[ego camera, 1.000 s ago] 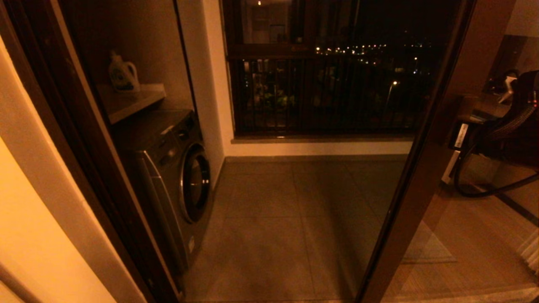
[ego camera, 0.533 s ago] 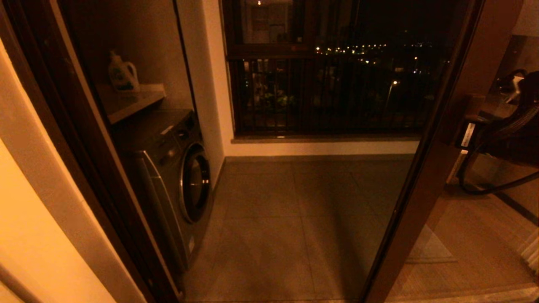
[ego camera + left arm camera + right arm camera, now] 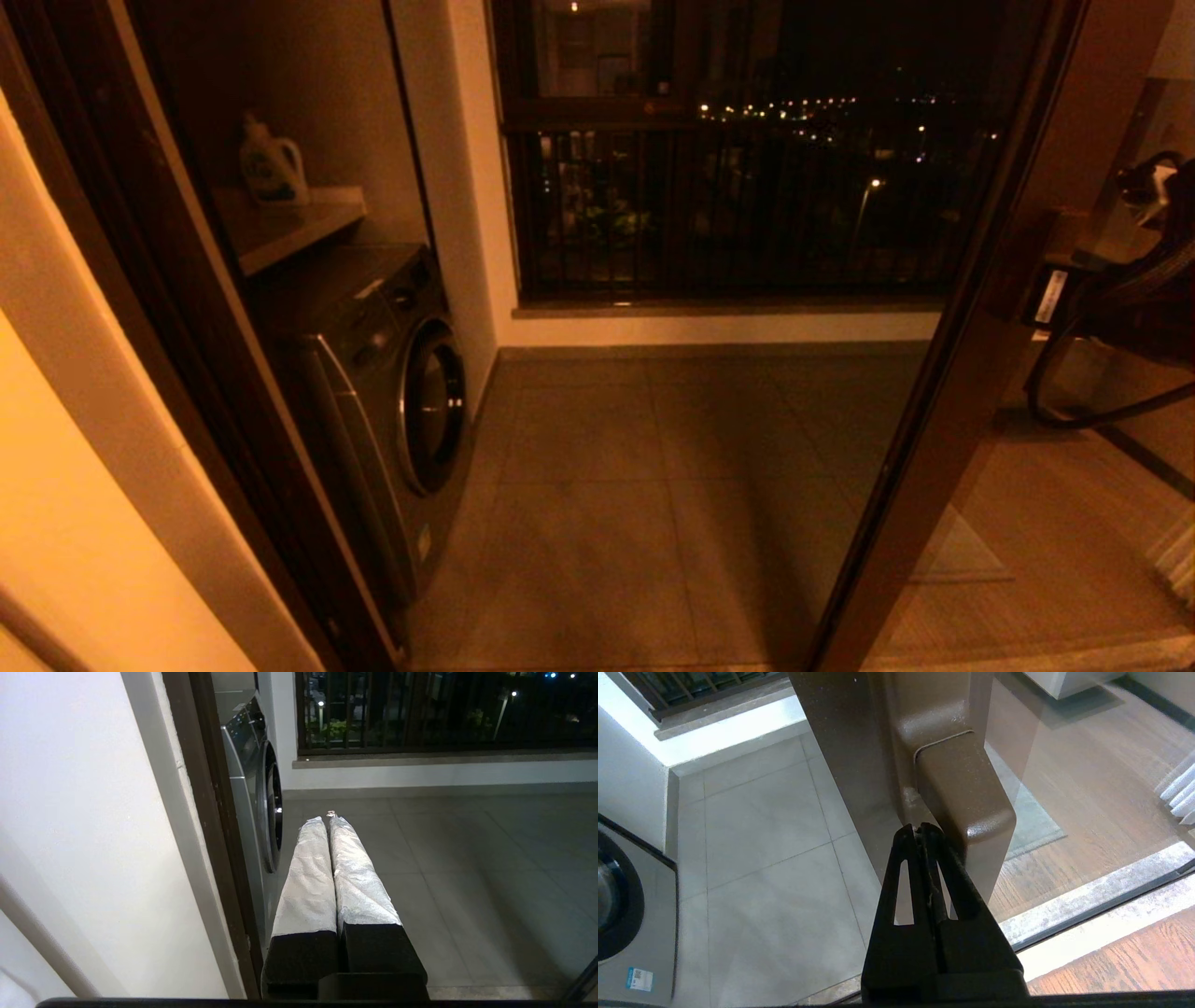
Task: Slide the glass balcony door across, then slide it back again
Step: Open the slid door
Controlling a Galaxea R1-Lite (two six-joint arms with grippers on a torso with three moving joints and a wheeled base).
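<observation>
Door stile and pull handle under right gripper contact.

The glass balcony door (image 3: 943,401) is standing at the right of the head view, its brown stile running diagonally from upper right to bottom centre, leaving the tiled balcony floor (image 3: 653,485) open to view. The right gripper (image 3: 920,828), fingers pressed together and holding nothing, is resting its tips against the base of the blocky pull handle (image 3: 964,798). The left gripper (image 3: 325,820), fingers likewise closed and empty, is hanging beside the washing machine (image 3: 392,392) near the dark-brown jamb (image 3: 210,812).
</observation>
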